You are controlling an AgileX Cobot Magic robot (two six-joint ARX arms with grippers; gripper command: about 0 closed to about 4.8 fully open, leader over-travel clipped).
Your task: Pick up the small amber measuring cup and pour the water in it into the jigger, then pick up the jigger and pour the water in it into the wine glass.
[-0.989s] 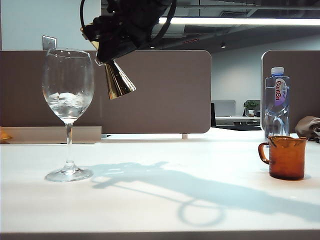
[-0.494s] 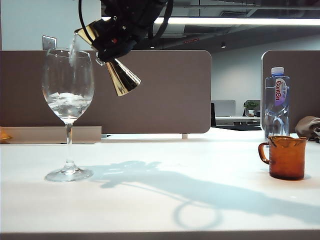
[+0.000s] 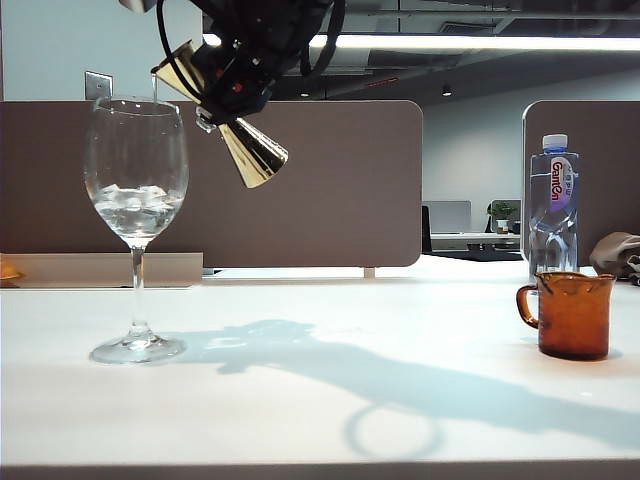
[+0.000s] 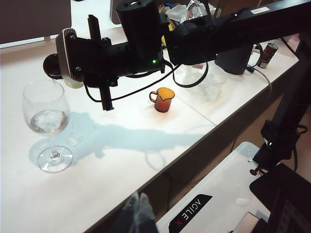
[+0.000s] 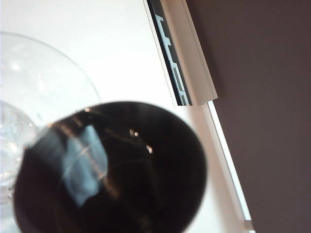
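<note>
On your white worktop point(image 3: 320, 400) stand one wine glass point(image 3: 136, 200), holding water, and one small amber measuring cup point(image 3: 572, 315). Your right tool point(image 3: 235, 75), clamped on the one jigger point(image 3: 215, 110), tips it at the glass's rim. Left tool point(image 4: 138, 216): state unclear.

Right arm: reaches in from the right, high above the table, its wrist rolled over.
Right gripper point(image 3: 235, 75): just beside the rim of the wine glass point(image 3: 136, 170) and above it — clamped on the waist of the jigger point(image 3: 222, 112), which tips toward the glass.
Left gripper point(image 4: 137, 213): high above the table, well apart from the wine glass — fingertips pressed together, empty.
</note>
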